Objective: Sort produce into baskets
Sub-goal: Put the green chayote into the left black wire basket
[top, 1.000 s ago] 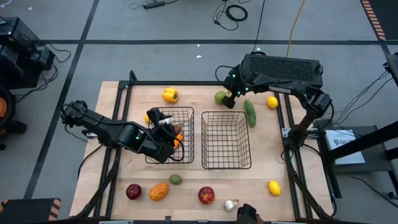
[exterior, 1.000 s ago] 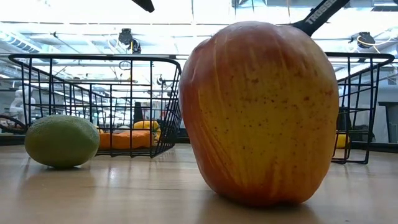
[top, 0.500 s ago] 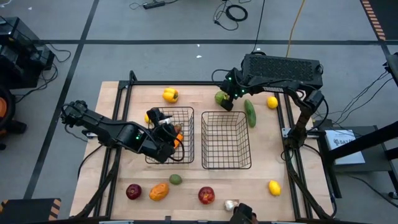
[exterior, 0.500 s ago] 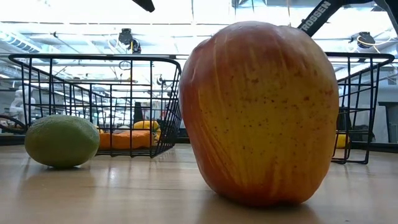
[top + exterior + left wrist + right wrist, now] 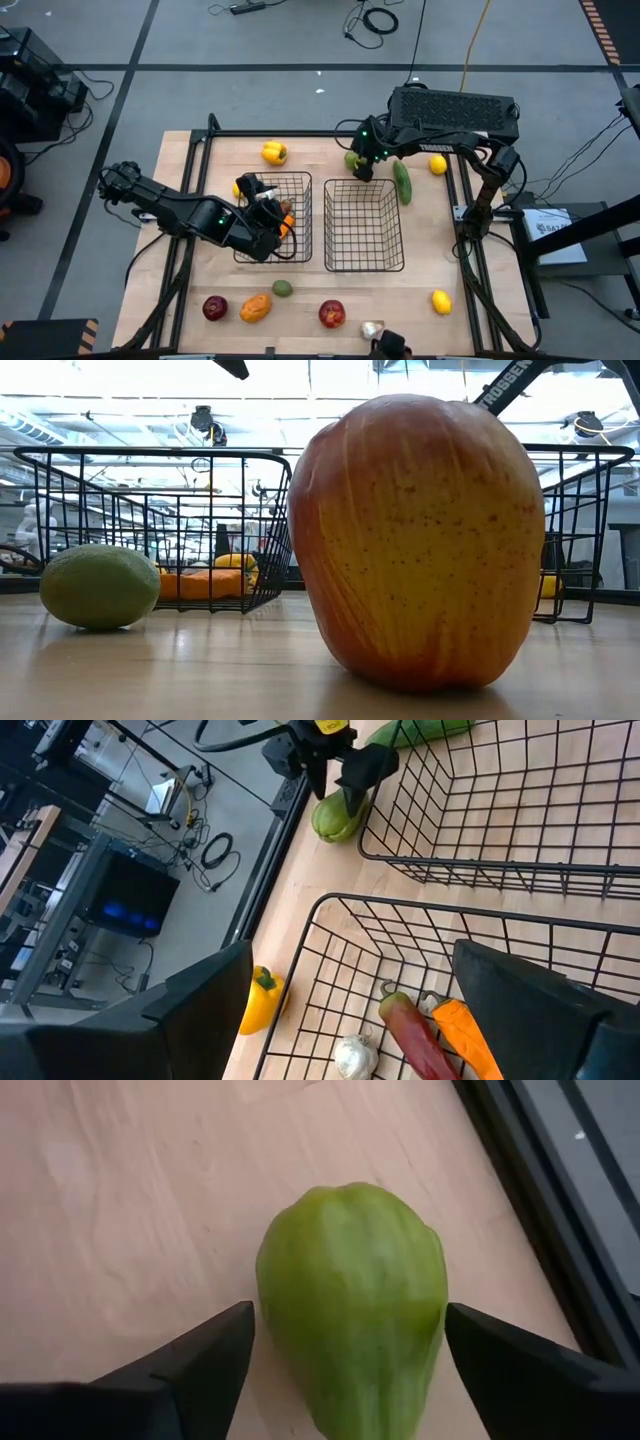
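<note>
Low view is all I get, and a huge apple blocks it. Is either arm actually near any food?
Observer: Yes. The right gripper straddles a green pepper on the table, fingers either side, not yet closed.
Operator: And the other arm?
Observer: The left gripper hangs open over the left basket.
Operator: Anything in that basket?
Observer: A garlic bulb, a red pepper and an orange piece.

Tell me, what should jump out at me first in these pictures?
Probably the right gripper at the table's far edge, its fingers on either side of a green pepper lying on the wood, not yet closed on it. Next, the two black wire baskets mid-table: the left gripper hangs over the left one, which already holds a few vegetables, while the right one looks empty.
</note>
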`<state>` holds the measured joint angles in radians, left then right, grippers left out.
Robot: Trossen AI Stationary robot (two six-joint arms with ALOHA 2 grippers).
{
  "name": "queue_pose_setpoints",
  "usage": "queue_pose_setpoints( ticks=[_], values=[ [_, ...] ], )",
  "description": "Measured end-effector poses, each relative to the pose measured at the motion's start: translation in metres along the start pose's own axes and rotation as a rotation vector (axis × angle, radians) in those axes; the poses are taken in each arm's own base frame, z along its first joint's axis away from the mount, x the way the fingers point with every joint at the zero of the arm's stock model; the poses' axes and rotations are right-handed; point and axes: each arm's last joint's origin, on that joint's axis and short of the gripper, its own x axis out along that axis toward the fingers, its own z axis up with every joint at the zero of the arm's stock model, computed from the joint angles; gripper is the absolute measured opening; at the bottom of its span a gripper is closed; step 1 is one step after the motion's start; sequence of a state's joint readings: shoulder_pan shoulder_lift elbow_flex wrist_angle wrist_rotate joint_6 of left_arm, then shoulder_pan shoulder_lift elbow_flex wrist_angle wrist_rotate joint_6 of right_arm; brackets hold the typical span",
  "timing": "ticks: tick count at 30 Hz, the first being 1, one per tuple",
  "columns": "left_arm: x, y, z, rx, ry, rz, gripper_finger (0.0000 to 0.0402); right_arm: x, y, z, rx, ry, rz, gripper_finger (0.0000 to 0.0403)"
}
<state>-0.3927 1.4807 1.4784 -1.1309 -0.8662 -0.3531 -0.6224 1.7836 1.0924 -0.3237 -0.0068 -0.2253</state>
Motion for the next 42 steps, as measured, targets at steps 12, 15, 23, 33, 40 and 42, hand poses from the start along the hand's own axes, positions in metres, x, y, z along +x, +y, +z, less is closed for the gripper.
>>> queue_pose_setpoints(
  ticks=[12,15,23,33,40,42],
  values=[
    [0.000,0.000,0.000,-0.003,0.003,-0.009,0.0350,-0.001,0.003,0.001,-0.028,0.002,0.002,0.0251],
    [0.000,0.000,0.000,-0.003,0.006,-0.015,0.0350,-0.004,0.003,0.000,-0.031,0.007,0.002,0.0239],
    [0.000,0.000,0.000,-0.002,0.006,-0.016,0.0350,-0.020,0.002,0.005,-0.030,-0.035,-0.011,0.0209],
    [0.000,0.000,0.000,0.001,0.006,-0.016,0.0350,-0.023,0.000,0.005,-0.026,-0.039,-0.010,0.0221],
    [0.000,-0.001,0.000,0.001,0.006,-0.017,0.0350,-0.018,0.000,0.005,-0.028,-0.042,-0.015,0.0328],
    [0.000,-0.001,0.000,0.001,0.007,-0.017,0.0350,-0.011,0.000,0.003,-0.031,-0.019,-0.009,0.0343]
  ],
)
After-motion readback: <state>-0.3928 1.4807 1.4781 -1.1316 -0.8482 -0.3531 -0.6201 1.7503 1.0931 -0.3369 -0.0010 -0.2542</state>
